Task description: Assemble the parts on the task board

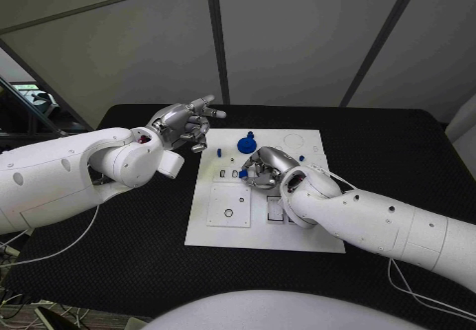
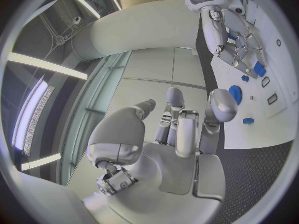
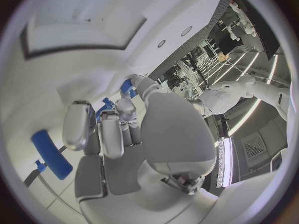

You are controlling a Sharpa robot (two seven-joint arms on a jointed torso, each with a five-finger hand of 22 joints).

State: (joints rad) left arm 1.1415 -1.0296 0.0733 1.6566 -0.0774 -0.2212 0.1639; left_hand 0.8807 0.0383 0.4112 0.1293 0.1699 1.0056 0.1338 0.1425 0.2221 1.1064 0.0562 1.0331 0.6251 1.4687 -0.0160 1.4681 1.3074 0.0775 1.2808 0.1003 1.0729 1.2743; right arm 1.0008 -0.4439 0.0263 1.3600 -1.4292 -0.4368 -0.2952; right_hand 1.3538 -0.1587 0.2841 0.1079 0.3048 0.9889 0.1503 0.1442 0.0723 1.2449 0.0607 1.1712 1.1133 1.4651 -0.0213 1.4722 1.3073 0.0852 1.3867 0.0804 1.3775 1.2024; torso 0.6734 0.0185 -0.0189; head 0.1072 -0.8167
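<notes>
While the silver right hand point(image 1: 263, 168) bends over the middle of the white flat task board point(image 1: 223, 237) in the head view, it seems to pinch a small blue part point(image 1: 243, 174); the empty left hand point(image 1: 186, 124) hovers beside the board's far left corner, fingers apart. A blue round gear-like part point(image 1: 246, 144) stands just beyond the right hand, clearly the nearer one. In the left wrist view I count three loose blue parts, the round one point(image 2: 235, 94) and two small blocks point(image 2: 248, 120). The right wrist view shows a blue bar-shaped part point(image 3: 51, 153) beside the curled fingers.

Black table point(image 1: 119, 275) (cloth-like), white task board point(image 1: 258, 237) flat at centre

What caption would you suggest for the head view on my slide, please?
Right hand works over the white task board beside a blue part; left hand hovers open.
</notes>
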